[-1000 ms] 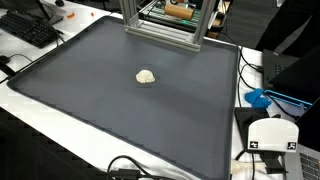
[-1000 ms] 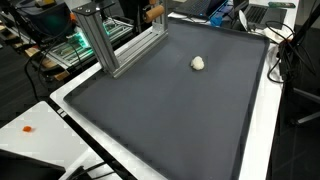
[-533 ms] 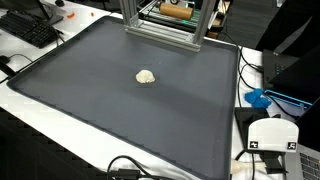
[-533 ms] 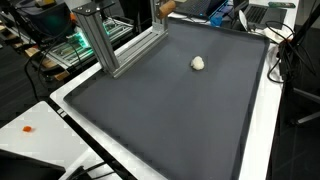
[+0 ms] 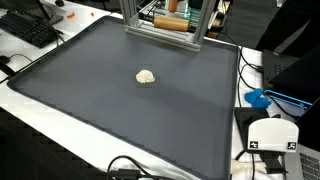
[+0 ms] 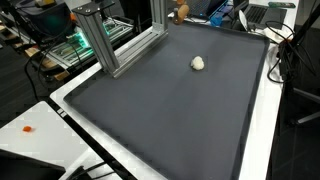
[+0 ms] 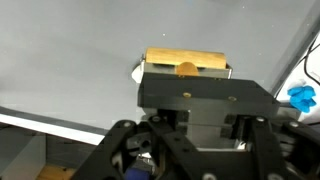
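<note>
Tool [image 7: 187, 72] is pressed onto a wooden roller [image 7: 186, 57], held aloft just in front of the aluminium frame [image 5: 160, 33], above the table [image 5: 110, 115]; carrying is judged in hand, lowering towards the mat being needed next.

in an exterior view, a lump [image 5: 146, 76] lies near the middle of the mat [image 5: 120, 125]; a frame [image 5: 160, 32] stands at its far edge, a roller [image 5: 170, 22] in front of the frame, a keyboard [image 5: 28, 30] beyond the mat's left corner.
</note>
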Robot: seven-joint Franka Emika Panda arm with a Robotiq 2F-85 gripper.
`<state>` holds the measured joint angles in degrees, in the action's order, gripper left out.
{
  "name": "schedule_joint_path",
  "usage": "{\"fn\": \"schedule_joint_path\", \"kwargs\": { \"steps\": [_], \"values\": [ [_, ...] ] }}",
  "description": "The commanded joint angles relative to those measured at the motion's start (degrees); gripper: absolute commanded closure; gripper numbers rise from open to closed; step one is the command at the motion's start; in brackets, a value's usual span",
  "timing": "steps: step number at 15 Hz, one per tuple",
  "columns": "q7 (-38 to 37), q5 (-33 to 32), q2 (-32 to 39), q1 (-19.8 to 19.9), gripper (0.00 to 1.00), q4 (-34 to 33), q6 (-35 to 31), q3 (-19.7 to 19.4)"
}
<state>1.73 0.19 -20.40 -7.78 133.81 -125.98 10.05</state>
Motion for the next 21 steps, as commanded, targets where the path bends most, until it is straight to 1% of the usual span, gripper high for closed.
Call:
{"fn": "schedule_joint_path", "kwargs": {
  "steps": [1,5,6,7,10,15,16,19,21],
  "values": [
    [1.46,-3.13,4.89,0.24,0.65,-2.99,-3.61,-0.58],
    [0.91,-5.85,8.85,0.77,0.65,-4.21,-7.67,-0.82],
    [1.42,-6.29,9.81,0.79,0.65,-4.74,-7.54,-0.95],
    [0.64,-4.65,8.19,0.22,0.40,-3.40,-6.64,-0.91],
    [0.79,-5.19,10.02,0.36,0.40,-4.29,-7.09,-1.07],
    [0.83,-5.25,10.20,0.36,0.40,-4.71,-7.08,-1.07],
    [0.84,-5.25,10.20,0.36,0.65,-4.71,-7.08,-1.07],
    [-3.38,-6.81,13.07,0.93,0.65,-5.73,-8.98,-0.62],
    [-4.43,-6.55,14.90,0.83,0.65,-6.35,-10.29,-0.70]
  ]
}}
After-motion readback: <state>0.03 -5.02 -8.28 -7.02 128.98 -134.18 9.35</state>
